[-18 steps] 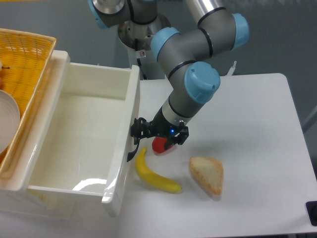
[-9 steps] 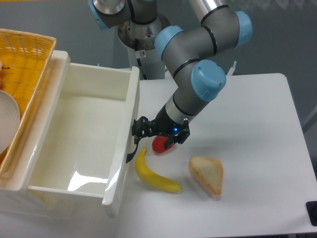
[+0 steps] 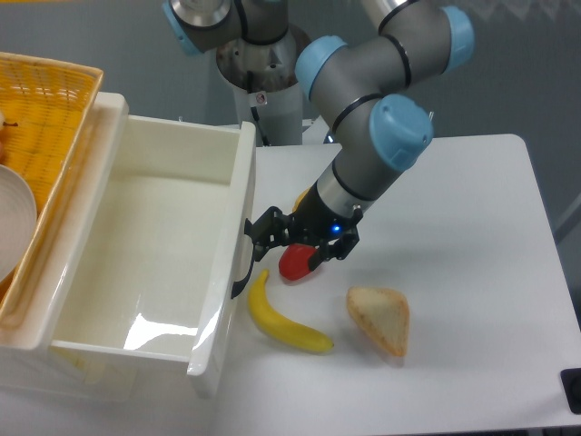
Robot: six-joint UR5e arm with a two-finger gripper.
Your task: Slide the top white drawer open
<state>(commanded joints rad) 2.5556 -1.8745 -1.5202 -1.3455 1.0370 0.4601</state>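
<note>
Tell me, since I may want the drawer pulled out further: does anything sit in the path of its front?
No, its front would pass above the things on the table. The banana lies on the table just in front of the top white drawer, near its black handle. A red object sits just beyond, under the gripper.

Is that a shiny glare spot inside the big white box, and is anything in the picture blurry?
In the fixed camera view, yes: a bright reflection sits on the floor of the top white drawer, near its front corner. The banana and bread look sharp and cast soft shadows; the gripper is dark and hard to read.
</note>
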